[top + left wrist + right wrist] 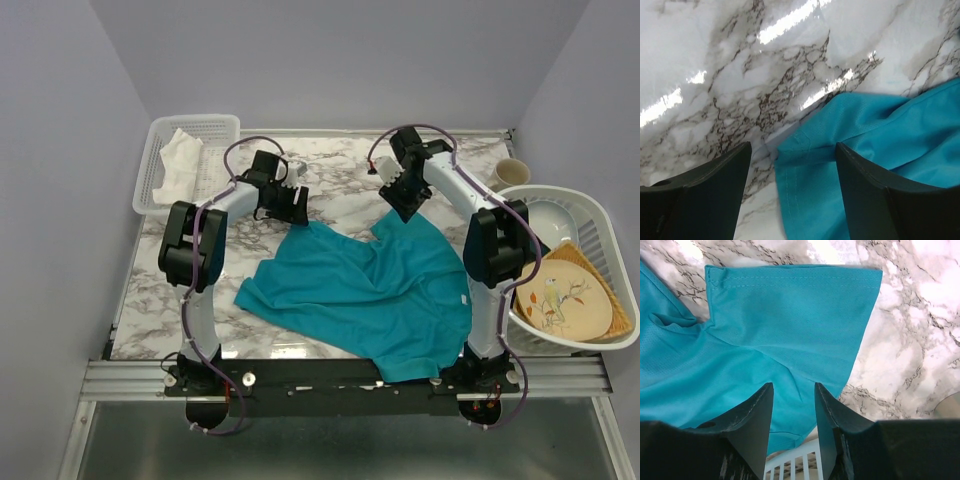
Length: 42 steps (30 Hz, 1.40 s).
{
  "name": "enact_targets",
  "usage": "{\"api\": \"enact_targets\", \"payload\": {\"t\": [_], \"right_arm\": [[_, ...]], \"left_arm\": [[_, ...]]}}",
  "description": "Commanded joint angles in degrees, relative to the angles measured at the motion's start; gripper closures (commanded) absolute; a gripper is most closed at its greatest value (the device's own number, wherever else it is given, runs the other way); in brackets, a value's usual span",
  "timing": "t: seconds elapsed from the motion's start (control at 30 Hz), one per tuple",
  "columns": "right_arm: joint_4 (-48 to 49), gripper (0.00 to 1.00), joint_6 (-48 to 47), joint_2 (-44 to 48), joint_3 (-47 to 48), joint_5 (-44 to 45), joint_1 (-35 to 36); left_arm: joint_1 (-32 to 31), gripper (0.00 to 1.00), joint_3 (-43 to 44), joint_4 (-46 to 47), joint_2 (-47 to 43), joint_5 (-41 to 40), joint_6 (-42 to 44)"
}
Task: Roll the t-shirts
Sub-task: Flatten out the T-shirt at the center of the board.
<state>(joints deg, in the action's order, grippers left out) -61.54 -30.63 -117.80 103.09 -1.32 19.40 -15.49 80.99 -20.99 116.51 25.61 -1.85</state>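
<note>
Teal shirt [370,290] lies spread but rumpled on the marble table [150,310], towards the near edge, with its small pale label [465,300] showing on the right side. Left gripper [288,205] is at the shirt's far-left corner, fingers wide apart and holding nothing. Its wrist view shows a stitched hem corner lying on the marble between the jaws. Right gripper [405,198] is at the shirt's far edge, fingers parted by a narrower gap, also empty. Beyond its fingertips a sleeve [790,305] lies flat, with hem stitching along its far side. Far left of the shirt is a small basket [150,170] with a white cloth [185,155] in it. Right of the shirt is a big basket [610,240] of plates [560,300], with a cup [510,172] just behind it
</note>
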Motion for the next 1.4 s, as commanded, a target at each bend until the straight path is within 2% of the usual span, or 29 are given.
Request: {"api": "enact_targets", "payload": {"t": [0.0,0.17,0.43,0.57,0.77,1.07,1.1,1.17,1.2,1.23,1.37], "right_arm": [[0.45,0.53,0.92,-1.20,1.68,0.62,0.20],[0.19,0.53,1.19,-0.94,0.98,0.27,0.29],[0.63,0.53,0.84,-0.41,-0.69,0.97,0.29],[0.72,0.53,0.84,-0.41,-1.13,0.97,0.29],[0.81,0.53,0.84,-0.68,-1.05,0.97,0.29],[2.47,0.53,1.27,-2.26,-0.17,4.13,-0.15],[2.74,0.53,1.71,-3.57,0.96,4.13,-0.32],[3.09,0.53,2.33,-5.15,2.90,4.66,-1.02],[3.35,0.53,3.11,-6.29,5.08,5.10,-1.20],[4.05,0.52,3.47,-8.04,6.41,5.97,-1.55],[4.50,0.50,4.44,-12.97,12.48,5.46,-3.31]], "left_arm": [[0.80,0.19,-3.64,-0.46,-5.58,2.86,-0.35],[3.08,0.18,-3.30,0.08,-3.23,4.98,3.08],[3.80,0.29,0.13,-1.33,2.49,12.70,2.73],[3.80,0.30,0.83,-0.36,3.46,15.69,0.63],[3.44,0.39,3.12,-3.35,6.10,15.44,1.49],[3.44,0.62,3.03,-3.18,6.45,13.68,0.27],[3.44,0.75,3.12,-3.26,6.45,13.25,-0.17],[3.44,0.88,3.03,-3.70,6.01,11.93,-0.09],[3.44,0.97,2.68,-4.49,4.53,11.75,0.44],[3.36,1.00,2.25,-5.02,3.47,11.31,1.48],[3.53,1.00,-2.22,-9.40,-3.03,8.59,6.22]]}}
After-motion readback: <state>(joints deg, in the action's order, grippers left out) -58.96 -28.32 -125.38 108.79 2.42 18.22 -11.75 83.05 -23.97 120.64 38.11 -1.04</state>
